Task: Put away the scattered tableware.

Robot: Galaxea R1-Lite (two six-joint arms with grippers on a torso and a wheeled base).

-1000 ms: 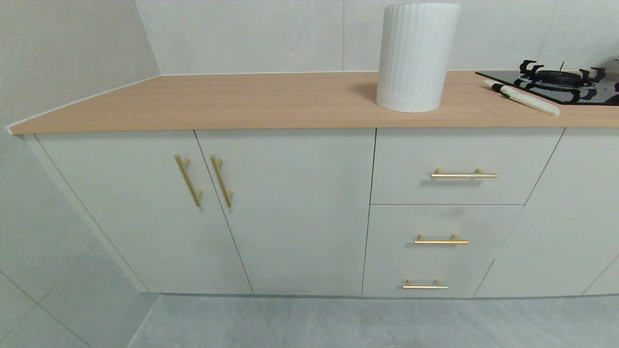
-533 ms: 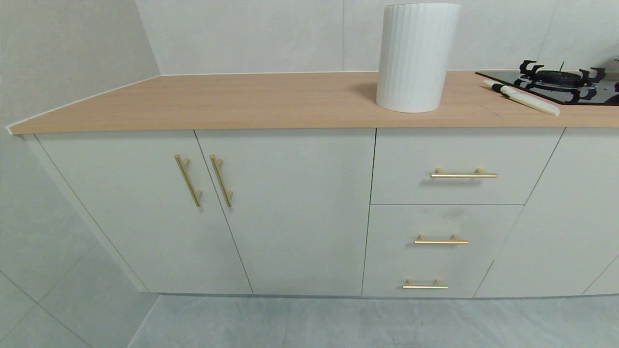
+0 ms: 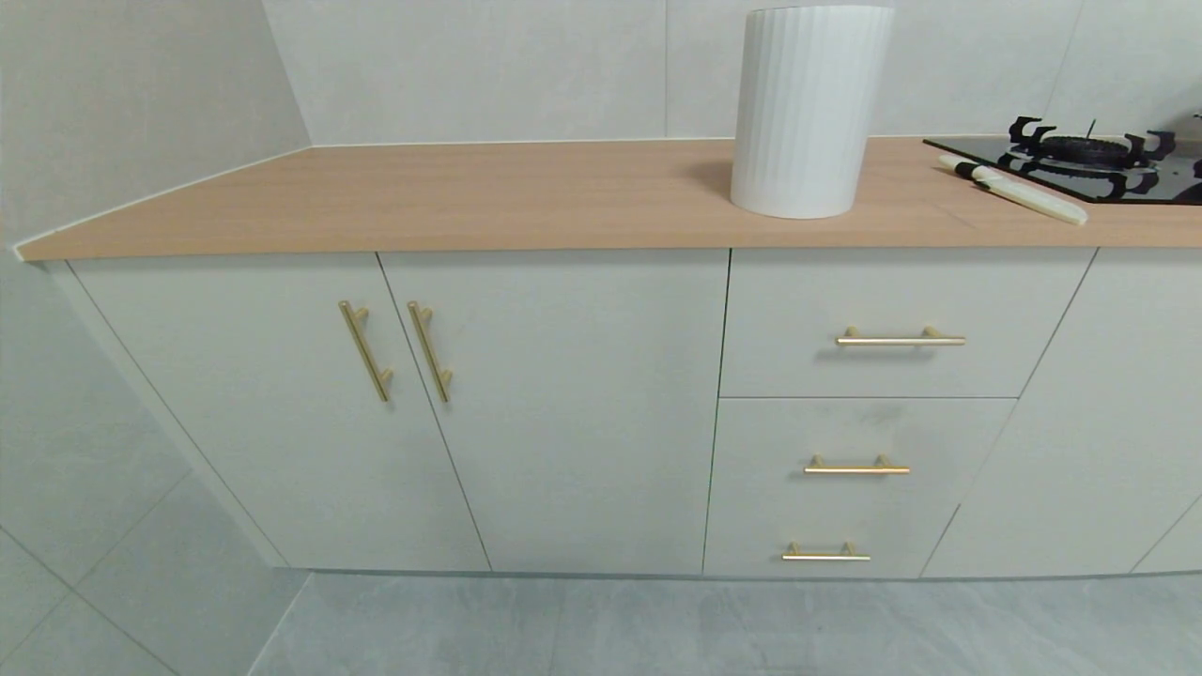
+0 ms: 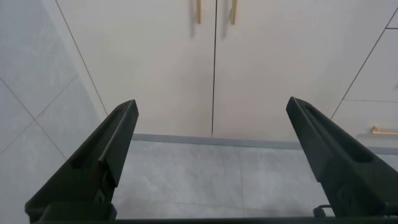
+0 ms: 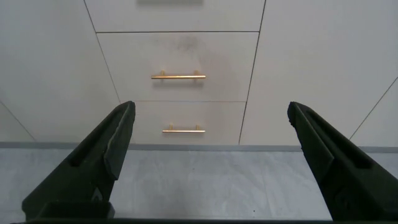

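Left tool (image 4: 211,106) and right tool (image 5: 211,106): spread wide, empty, low before the cabinets.
Knife (image 3: 1014,188) lies flat on counter (image 3: 470,197) beside hob (image 3: 1080,169); a shallow pinch could skid it off the edge.

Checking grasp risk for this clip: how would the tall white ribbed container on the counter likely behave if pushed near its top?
The white ribbed container stands tall and upright on the counter, so a high push would probably tip rather than slide it. Its ribbed wall looks rigid, possibly breakable; weight cannot be judged.
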